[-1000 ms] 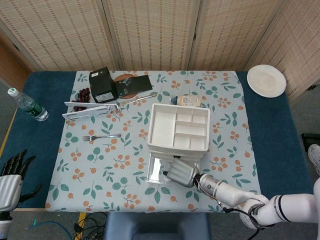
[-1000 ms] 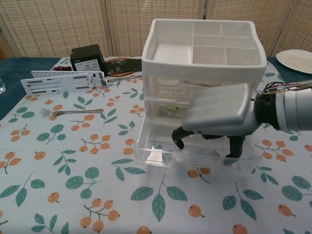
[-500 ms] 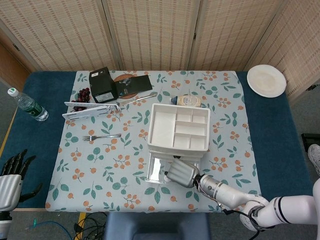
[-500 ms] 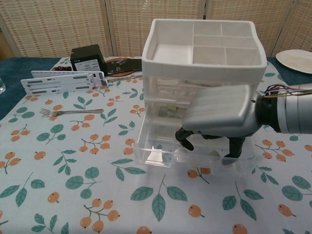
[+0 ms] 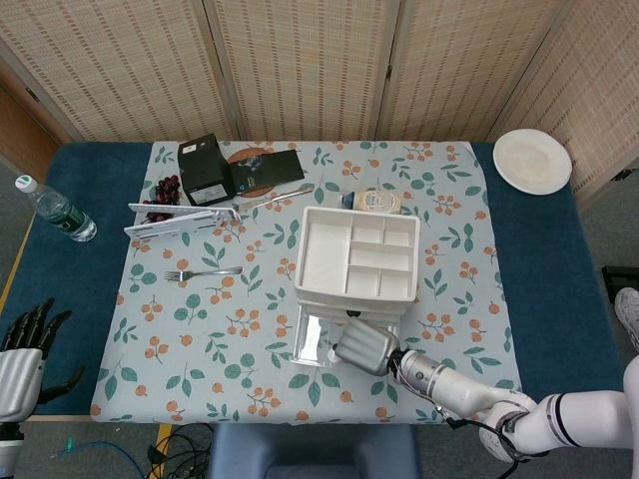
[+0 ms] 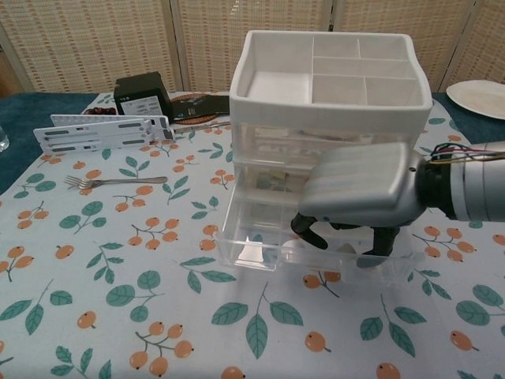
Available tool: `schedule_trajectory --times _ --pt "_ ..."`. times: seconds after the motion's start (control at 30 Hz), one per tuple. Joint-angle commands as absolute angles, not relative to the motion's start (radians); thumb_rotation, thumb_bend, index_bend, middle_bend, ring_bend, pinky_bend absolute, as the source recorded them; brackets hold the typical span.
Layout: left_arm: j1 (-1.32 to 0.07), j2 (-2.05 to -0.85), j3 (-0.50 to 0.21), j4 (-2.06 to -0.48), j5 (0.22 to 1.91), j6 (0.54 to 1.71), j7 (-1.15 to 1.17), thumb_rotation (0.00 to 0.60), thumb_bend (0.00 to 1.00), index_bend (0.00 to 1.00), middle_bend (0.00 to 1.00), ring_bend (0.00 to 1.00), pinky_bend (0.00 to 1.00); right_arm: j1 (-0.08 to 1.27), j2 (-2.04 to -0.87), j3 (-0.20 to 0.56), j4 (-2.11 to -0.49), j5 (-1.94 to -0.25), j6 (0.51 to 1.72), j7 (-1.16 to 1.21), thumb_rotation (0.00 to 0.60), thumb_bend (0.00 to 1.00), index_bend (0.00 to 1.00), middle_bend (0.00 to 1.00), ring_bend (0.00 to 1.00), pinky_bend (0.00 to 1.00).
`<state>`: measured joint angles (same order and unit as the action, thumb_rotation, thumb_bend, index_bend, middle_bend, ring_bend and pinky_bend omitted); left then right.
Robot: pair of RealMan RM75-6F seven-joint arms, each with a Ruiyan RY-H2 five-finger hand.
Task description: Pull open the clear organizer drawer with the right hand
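Since a second ago, the right robot hand (image 6: pixel 359 193) has slid slightly right along the front of the pulled-out bottom drawer (image 6: pixel 260 241), its fingertips (image 6: pixel 309 234) hooked down inside it, closing behind the front wall. That drawer juts from the organizer (image 5: pixel 357 261) mid-bench (image 5: pixel 80 299). At bottom left, the left robot hand (image 5: pixel 22 359) hangs released, fingers spread.

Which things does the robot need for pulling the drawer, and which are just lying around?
For the job:
- drawer, clear, pulled out at the bottom
- organizer with white tray on top
- right hand, fingers hooked into the drawer

Just lying about:
- fork
- black box
- water bottle
- plate
- left hand, idle at the table edge
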<state>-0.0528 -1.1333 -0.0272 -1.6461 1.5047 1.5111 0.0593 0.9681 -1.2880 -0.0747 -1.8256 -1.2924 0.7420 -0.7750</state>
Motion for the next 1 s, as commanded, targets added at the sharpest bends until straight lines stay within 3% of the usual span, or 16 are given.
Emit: schedule_trajectory --times 0.03,0.33,0.77,1.0 --pt "-0.053 -1.134 -0.027 -1.646 1.504 1.511 0.059 0.6 0.25 0.14 0.0 0.04 0.07 0.968 -1.289 -0.075 -1.824 -1.292 0.742 -0.774 0.6 0.23 0.49 1.0 1.0 1.0" --pt "-0.053 -1.134 -0.027 -1.644 1.503 1.509 0.059 0.6 0.25 0.14 0.0 0.04 0.07 0.967 -1.293 -0.073 -1.821 -1.296 0.741 -0.769 0.6 0.23 0.52 1.0 1.0 1.0" --pt "-0.054 -1.135 -0.027 -1.644 1.502 1.507 0.057 0.6 0.25 0.14 0.0 0.04 0.07 0.966 -1.296 -0.071 -1.817 -1.291 0.741 -0.771 0.6 0.38 0.55 1.0 1.0 1.0" --pt "-0.053 -1.134 -0.027 -1.644 1.503 1.509 0.057 0.6 0.25 0.14 0.0 0.04 0.07 0.962 -1.292 -0.066 -1.822 -1.303 0.753 -0.761 0.6 0.41 0.57 1.0 1.0 1.0"
